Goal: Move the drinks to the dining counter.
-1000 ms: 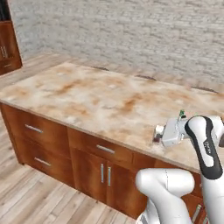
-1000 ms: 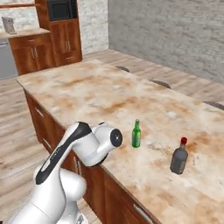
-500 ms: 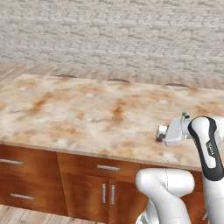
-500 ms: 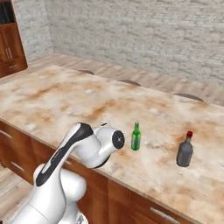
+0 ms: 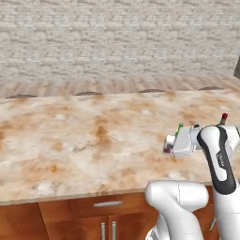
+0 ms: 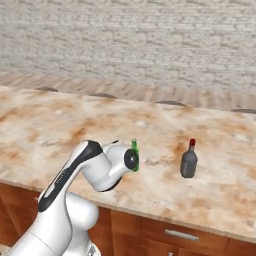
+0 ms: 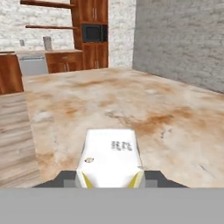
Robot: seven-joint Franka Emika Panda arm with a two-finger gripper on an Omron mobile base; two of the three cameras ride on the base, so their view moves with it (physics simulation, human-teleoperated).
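Note:
A small white carton sits between my gripper's dark fingertips, and the gripper is shut on it. In the left base view the gripper hangs just above the dining counter, near its front right part. The slim green bottle stands on the marbled top right behind my wrist; its cap peeks over the hand. The squat dark-grey bottle with a red cap stands upright further right on the counter.
A grey brick wall runs behind the counter. Round dark stool tops line its far edge. The hand view looks down the counter toward wood cabinets with a dark oven, with wood floor on the left.
The whole picture has swung as the base drove along and turned to face the counter squarely. The carton stays in the gripper, and the two bottles stand as before.

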